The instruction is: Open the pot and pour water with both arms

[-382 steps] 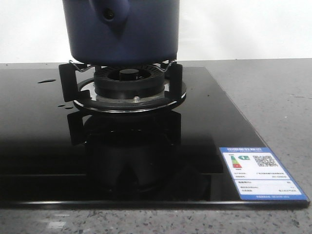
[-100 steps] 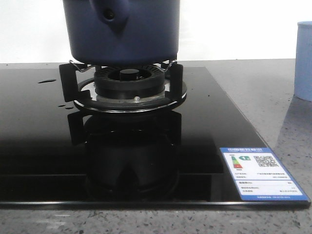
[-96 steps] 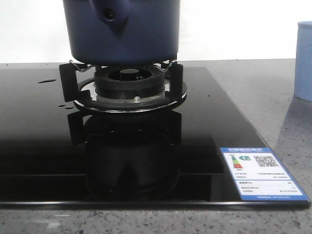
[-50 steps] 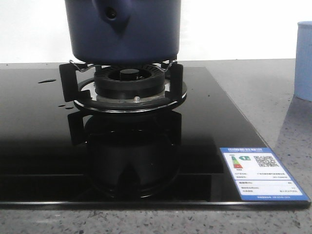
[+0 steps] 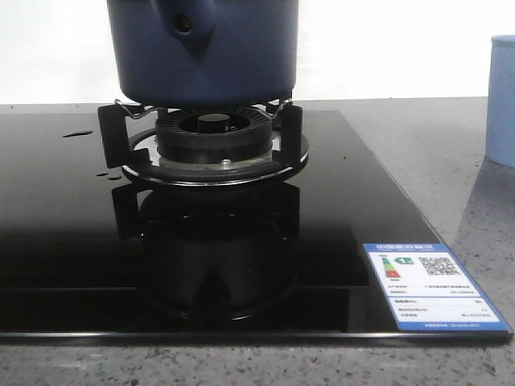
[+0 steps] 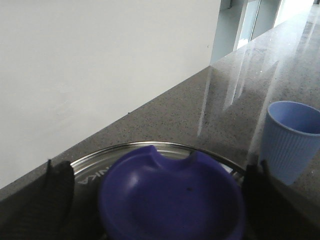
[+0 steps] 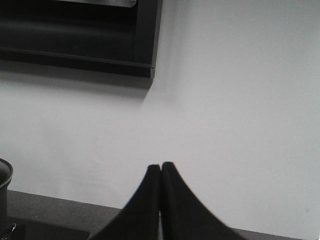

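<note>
The left gripper (image 6: 152, 200) has its two dark fingers (image 6: 57, 192) spread wide, one on each side of a rounded blue knob (image 6: 170, 197) that fills the space between them. Whether the fingers actually press on the knob cannot be told from the left wrist view. Under the knob a ring of shiny metal lid (image 6: 107, 160) shows. Just beyond, on the grey counter (image 6: 210, 105), stands a pale blue ribbed cup (image 6: 290, 140), upright and apart from the lid.

The right gripper (image 7: 160, 172) has its two black fingertips (image 7: 150, 200) pressed together with nothing between them. It points at a white wall (image 7: 225, 100), with a dark frame (image 7: 75, 40) higher on that wall and a strip of counter below.

In the front view the pot (image 5: 201, 48) sits on the black prongs of the burner stand (image 5: 205, 141), its handle stub with the round hole facing the camera. The stand rests on a glossy black hob (image 5: 80, 241) that carries an energy label (image 5: 433, 287) near its right front corner. The cup (image 5: 501, 100) shows at the right edge, on the counter well apart from the pot.
</note>
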Controlling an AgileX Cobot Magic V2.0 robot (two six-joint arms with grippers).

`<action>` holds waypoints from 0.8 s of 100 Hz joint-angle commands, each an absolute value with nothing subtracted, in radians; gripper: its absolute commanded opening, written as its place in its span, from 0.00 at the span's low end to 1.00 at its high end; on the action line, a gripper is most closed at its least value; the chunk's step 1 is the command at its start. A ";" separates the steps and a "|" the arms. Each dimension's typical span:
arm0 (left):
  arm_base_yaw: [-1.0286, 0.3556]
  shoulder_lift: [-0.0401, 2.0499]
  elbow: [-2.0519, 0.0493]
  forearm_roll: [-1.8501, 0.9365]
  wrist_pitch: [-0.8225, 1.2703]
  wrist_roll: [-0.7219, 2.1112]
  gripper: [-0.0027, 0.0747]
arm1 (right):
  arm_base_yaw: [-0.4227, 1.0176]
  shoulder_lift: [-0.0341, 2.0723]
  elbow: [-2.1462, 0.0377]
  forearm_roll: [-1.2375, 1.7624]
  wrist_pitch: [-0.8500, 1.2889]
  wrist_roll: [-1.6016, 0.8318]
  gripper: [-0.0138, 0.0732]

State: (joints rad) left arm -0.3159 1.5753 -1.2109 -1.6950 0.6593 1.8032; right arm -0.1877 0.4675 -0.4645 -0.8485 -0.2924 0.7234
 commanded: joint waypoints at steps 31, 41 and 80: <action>-0.318 1.326 -1.229 -1.787 0.632 1.744 0.72 | -0.173 0.469 -0.486 -0.836 -0.323 0.724 0.08; -0.318 1.215 -1.182 -1.785 0.518 1.716 0.51 | -0.131 0.469 -0.486 -0.836 -0.310 0.724 0.08; -0.318 0.757 -0.767 -1.763 0.273 1.715 0.01 | 0.124 0.469 -0.459 -1.129 -0.298 1.103 0.08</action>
